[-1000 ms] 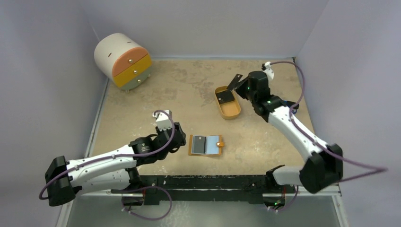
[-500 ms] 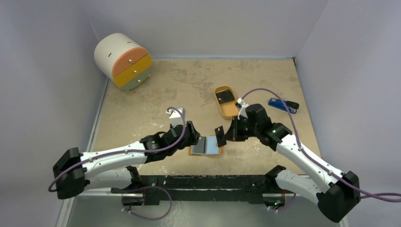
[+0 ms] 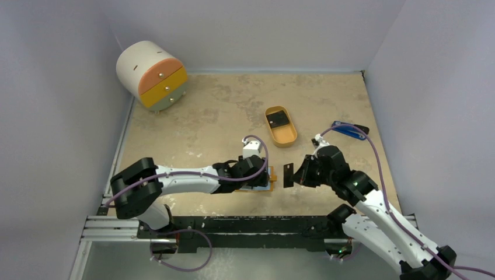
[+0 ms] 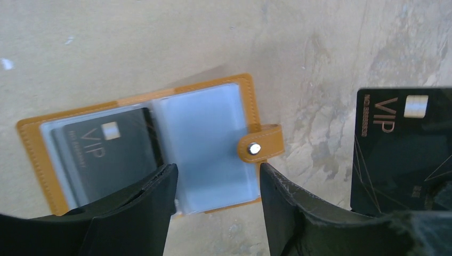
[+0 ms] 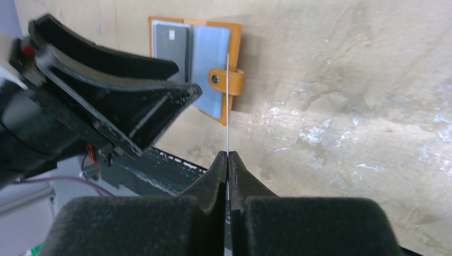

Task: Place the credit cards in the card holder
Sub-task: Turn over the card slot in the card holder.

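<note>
The card holder (image 4: 242,101) lies open near the table's front, orange-rimmed, with its snap tab (image 4: 261,148) to the right. One black credit card (image 4: 101,154) sits in its left pocket. The pale blue right pocket shows no card. My left gripper (image 4: 216,178) is open, its fingers straddling that right pocket's near edge. My right gripper (image 5: 228,156) is shut on a second black credit card (image 3: 288,175), held upright on edge just right of the holder (image 3: 270,177). A third black card (image 3: 278,119) lies in the orange oval tray (image 3: 286,139).
A blue-and-black gadget (image 3: 349,129) lies at the right, behind my right arm. A round white drawer unit (image 3: 152,74) stands at the back left corner. Grey walls close in the table on three sides.
My right arm brought a card from the tray down to just right of the holder. My left arm reached right over the holder and its jaws opened wider.
</note>
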Tool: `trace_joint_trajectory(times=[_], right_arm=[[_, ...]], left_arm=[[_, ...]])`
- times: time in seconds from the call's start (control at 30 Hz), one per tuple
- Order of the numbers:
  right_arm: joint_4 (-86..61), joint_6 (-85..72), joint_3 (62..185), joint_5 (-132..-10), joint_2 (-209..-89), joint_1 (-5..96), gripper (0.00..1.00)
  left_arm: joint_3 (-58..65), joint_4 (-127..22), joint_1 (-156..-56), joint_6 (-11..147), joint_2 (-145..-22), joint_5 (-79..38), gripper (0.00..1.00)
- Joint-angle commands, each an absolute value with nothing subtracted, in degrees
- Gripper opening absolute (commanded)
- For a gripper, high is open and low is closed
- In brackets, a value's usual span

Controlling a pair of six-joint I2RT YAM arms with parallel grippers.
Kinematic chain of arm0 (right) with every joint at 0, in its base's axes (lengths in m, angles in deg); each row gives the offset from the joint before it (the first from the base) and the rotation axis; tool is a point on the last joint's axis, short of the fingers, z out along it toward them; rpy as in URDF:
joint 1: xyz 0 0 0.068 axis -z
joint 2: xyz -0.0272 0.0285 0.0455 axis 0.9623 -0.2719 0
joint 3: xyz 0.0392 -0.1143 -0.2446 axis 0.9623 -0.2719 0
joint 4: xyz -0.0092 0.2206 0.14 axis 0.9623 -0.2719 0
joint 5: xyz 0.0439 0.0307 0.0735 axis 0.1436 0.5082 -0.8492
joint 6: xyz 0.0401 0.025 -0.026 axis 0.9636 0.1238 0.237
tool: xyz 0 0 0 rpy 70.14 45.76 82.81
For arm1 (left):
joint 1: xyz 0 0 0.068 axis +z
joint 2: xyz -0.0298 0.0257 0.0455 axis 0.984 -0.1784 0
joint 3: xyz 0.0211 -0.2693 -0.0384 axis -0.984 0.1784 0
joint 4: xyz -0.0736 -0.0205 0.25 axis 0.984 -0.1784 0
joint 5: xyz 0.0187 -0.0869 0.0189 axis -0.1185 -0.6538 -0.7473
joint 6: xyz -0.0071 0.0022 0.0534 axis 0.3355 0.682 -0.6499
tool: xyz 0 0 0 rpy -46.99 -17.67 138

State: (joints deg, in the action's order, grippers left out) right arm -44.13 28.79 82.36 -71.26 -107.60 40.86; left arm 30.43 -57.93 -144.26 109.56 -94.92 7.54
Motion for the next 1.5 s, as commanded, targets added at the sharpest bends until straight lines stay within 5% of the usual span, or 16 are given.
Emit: trace_joint_trajectory(times=[0.0,0.3,0.6,1.17,1.23,1.37,1.47], right_arm=[[-47.55,32.70,82.84,-64.68,-103.48,40.82,0.00],[-48.49,32.04,83.54,-66.32,-102.78,40.82,0.00],[-43.29,30.49,82.22,-69.74,-105.28,40.82,0.00],[-34.85,28.33,78.55,-81.54,-114.14,40.82,0.00],[-35.76,28.42,78.95,-79.22,-113.50,40.82,0.00],[-37.15,28.90,79.71,-75.26,-109.98,40.78,0.00],[-38.14,29.38,79.85,-73.23,-108.31,40.82,0.00]], left_arm=[[25.11,-61.29,-146.85,105.97,-97.99,10.62,0.56],[23.03,-63.29,-146.87,105.67,-103.24,11.01,0.44],[22.69,-62.78,-146.96,105.40,-106.32,10.21,0.46],[24.79,-63.30,-146.97,106.85,-106.88,12.89,0.00],[25.49,-62.97,-146.97,107.05,-105.54,13.10,0.03],[26.97,-62.56,-147.03,107.13,-100.35,14.46,0.39],[25.96,-64.05,-147.05,106.06,-98.31,14.94,0.47]])
